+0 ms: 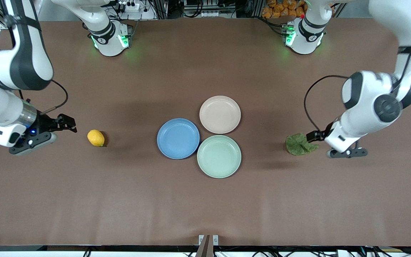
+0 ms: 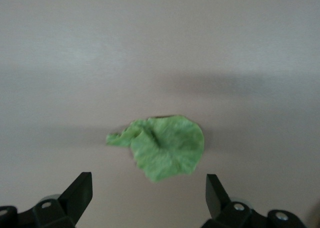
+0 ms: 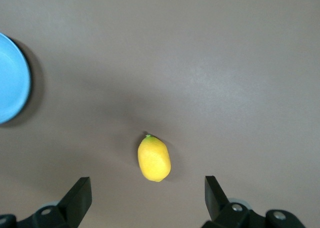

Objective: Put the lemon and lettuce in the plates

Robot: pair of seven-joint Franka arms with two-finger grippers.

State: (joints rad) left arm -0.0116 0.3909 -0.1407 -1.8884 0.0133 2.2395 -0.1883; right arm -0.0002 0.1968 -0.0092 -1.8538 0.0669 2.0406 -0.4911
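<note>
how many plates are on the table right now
3, clustered mid-table, all empty: the beige-pink plate farthest from the front camera, the blue plate toward the right arm's end, the mint-green plate nearest. None seem hidden.

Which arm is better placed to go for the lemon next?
The right arm. Its open hand is beside the lemon, at that end of the table, and its wrist view shows the lemon between its fingers. The left hand is open by the lettuce.
</note>
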